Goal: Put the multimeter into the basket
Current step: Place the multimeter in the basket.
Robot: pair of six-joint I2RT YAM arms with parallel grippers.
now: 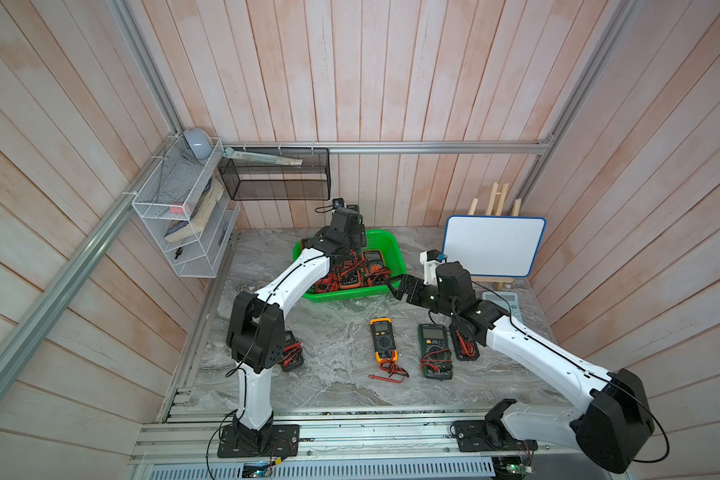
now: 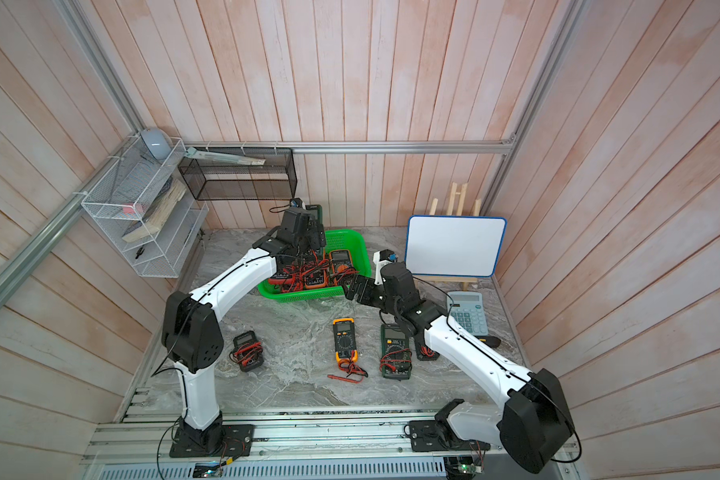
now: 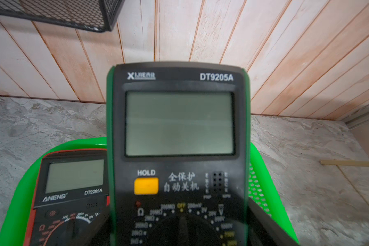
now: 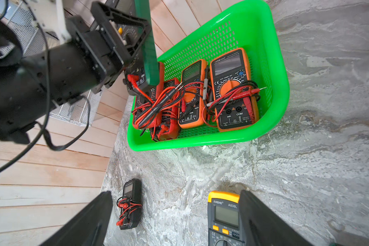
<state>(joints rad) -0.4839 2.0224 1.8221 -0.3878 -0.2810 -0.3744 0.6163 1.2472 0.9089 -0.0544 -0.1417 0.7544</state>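
Left arm: we noted the upper link rising from the near-left base, elbow bent high, forearm reaching far and right, wrist tipped down over the far-left part of the basket (image 4: 200, 142). The left gripper (image 4: 128, 36) was clamped partway closed across the body of the green multimeter (image 3: 179, 127), which hung over the red meters (image 4: 158, 102) at the basket's left end; contact with them could not be judged. Right arm: it stretched from the near-right base toward far-left, wrist roughly level. The right gripper (image 1: 398, 287) was spread fully and held nothing, just beside the basket's near-right corner. A yellow meter (image 1: 384, 340) lay on the table (image 1: 333, 332) near it.
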